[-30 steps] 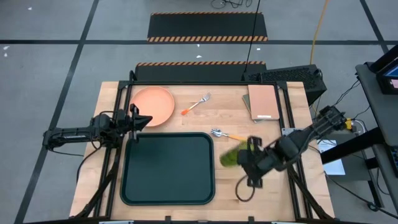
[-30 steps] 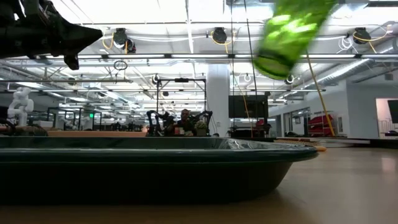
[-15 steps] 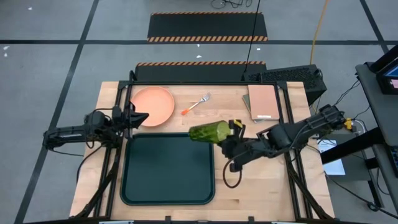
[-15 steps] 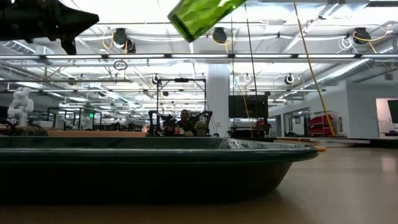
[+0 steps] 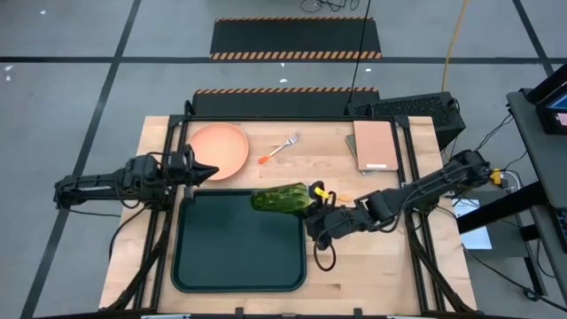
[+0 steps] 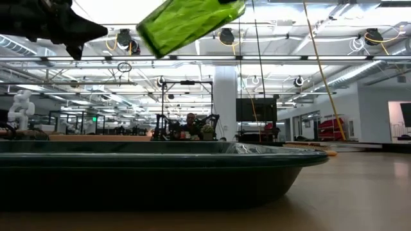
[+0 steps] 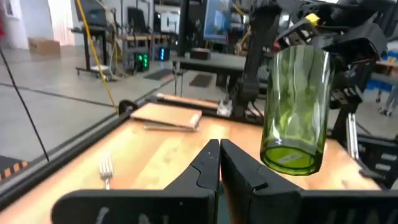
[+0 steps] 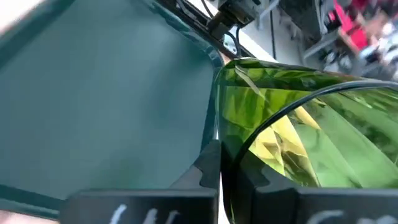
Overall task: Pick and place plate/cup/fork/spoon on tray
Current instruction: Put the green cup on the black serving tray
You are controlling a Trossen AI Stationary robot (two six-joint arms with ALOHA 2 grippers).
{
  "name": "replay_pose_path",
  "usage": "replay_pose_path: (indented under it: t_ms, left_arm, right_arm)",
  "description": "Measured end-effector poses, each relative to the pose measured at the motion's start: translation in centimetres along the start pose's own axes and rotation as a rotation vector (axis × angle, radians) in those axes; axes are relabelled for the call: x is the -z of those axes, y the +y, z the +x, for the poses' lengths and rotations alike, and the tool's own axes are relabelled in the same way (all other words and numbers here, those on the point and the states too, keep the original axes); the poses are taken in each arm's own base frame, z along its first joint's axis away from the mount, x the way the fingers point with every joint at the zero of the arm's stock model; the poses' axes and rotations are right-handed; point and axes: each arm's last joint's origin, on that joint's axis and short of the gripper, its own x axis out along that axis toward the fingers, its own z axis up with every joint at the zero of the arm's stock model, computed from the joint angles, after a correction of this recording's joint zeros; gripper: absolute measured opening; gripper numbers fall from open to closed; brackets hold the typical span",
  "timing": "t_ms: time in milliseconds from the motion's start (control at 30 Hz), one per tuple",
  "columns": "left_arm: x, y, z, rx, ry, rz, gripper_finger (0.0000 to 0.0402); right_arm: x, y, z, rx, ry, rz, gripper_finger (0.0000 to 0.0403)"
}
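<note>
Height keeps the small translucent green cup (image 5: 279, 198) clear of the dark green rectangular tray's (image 5: 190, 266) rim, the right pincer (image 5: 312, 206) clamped on it over the tray's far right corner. The left pincer (image 5: 205, 168), pressed together, waits beside the salmon-orange round plate (image 5: 220, 149).

Bright, even overhead light fills the scene, with ceiling lamps (image 6: 226, 36) glaring in the low view. The cup (image 8: 311, 130) looks blurred (so close to the right wrist camera), and shadows stay soft

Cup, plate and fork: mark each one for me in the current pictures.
cup (image 5: 278, 198), high view, on its green side wall, carried over the tray's far right corner.
plate (image 5: 219, 151), high view, on the middle of its flat face.
fork (image 5: 280, 148), high view, on its shaft between tines and handle.
</note>
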Motion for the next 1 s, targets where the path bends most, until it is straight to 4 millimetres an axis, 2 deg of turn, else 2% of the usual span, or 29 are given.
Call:
replay_pose_path:
  t_ms: [100, 200, 400, 633, 867, 1000]
  left_arm:
    - [0.3, 0.0, 0.4, -0.002, 0.031, 0.022, 0.0015]
    - [0.4, 0.0, 0.8, -0.004, 0.053, 0.055, 0.0015]
    - [-0.1, -0.1, 1.6, 0.0, -0.003, 0.064, 0.0015]
    - [-0.5, -0.3, 2.0, 0.028, -0.048, 0.019, 0.0015]
    - [-0.6, 0.0, 2.0, 0.004, -0.053, 0.014, 0.0015]
    - [-1.4, 0.1, 1.9, -0.016, -0.03, 0.02, 0.0015]
  right_arm:
    - [0.7, 0.4, 0.8, 0.078, -0.032, -0.143, 0.0]
    - [0.5, -0.1, 0.9, 0.151, -0.055, -0.131, 0.0]
    - [0.9, -0.9, 1.4, 0.163, -0.035, -0.131, 0.0]
    - [-1.3, -4.3, 0.2, 0.173, -0.012, 0.021, 0.0]
    - [-2.8, -6.6, 0.1, 0.025, 0.037, 0.003, 0.0]
    - [-3.1, -8.3, 1.1, -0.082, 0.137, 0.072, 0.0]
